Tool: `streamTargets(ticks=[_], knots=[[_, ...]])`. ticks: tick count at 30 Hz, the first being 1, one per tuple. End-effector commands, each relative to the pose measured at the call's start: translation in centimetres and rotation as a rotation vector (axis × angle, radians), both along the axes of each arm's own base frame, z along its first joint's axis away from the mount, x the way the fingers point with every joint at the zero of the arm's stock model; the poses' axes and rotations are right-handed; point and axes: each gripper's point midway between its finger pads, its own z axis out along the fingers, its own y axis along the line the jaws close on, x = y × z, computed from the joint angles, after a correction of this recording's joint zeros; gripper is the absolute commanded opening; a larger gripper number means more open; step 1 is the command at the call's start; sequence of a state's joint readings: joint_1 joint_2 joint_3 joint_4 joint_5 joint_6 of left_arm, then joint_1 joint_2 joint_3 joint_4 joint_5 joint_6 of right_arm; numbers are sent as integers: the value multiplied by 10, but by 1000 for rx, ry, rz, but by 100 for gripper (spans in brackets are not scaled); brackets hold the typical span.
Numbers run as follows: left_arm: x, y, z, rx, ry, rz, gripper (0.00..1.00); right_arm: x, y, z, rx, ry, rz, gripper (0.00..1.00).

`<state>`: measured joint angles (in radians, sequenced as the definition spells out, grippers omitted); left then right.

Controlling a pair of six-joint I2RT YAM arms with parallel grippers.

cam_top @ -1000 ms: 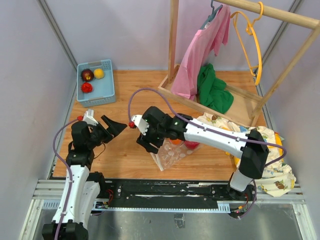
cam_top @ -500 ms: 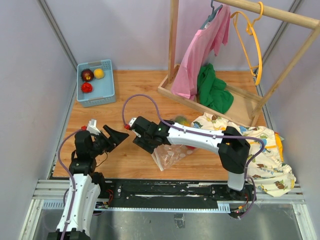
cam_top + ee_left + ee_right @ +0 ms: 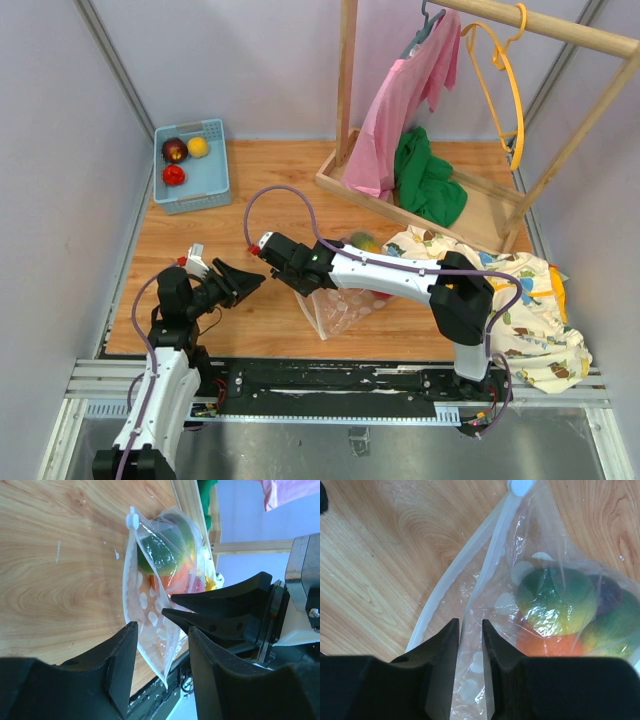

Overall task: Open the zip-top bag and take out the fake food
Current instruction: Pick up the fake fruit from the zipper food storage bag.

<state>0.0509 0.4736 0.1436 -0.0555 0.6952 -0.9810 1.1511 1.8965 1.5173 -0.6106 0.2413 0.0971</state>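
Observation:
The zip-top bag (image 3: pixel 345 305) lies on the wooden table, clear with pale dots. Its white zip strip (image 3: pixel 490 555) and slider (image 3: pixel 521 485) show in the right wrist view, the two lips parted. Inside is fake food: a green-yellow piece (image 3: pixel 555 595), an orange one (image 3: pixel 545 642) and a dark purple one (image 3: pixel 609 592). My right gripper (image 3: pixel 471 622) is down on the bag's left edge (image 3: pixel 300 290), jaws a narrow gap apart around the upper lip. My left gripper (image 3: pixel 162 628) is open and empty, just left of the bag (image 3: pixel 250 284), not touching it.
A blue basket (image 3: pixel 190 205) at the back left holds a dark red, a yellow and a red fruit. A wooden rack (image 3: pixel 345 120) with a pink shirt (image 3: pixel 400 100) and green garment (image 3: pixel 428 185) stands at the back right. Cartoon-print cloth (image 3: pixel 520 300) lies right of the bag.
The right gripper has come down and left onto the bag's edge, and the bag looks much the same. The left arm has drawn back toward the near edge, its gripper now closer to the bag.

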Motion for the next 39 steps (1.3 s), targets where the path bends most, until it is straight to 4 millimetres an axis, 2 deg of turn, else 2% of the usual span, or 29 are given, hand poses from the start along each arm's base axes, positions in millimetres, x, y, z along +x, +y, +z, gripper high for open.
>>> streamTargets(ticks=[1,8,13,25,39], knots=[[-1,-14,10,-44,-46,-61,49,-1,4,3,-13,-27,-19,23],[1,-25,5,-56,-35,-83,49,1,2,3,-17,-34,-30,14],[0,-33,2,-64,-31,-104,49,2,0,6,-14,-43,-36,1],[0,-55,2,-88,-34,-147,49,9,-10,33,19,-112,-86,1],[11,-89,6,-94,-41,-227,50,3,-9,53,84,-80,-48,1]])
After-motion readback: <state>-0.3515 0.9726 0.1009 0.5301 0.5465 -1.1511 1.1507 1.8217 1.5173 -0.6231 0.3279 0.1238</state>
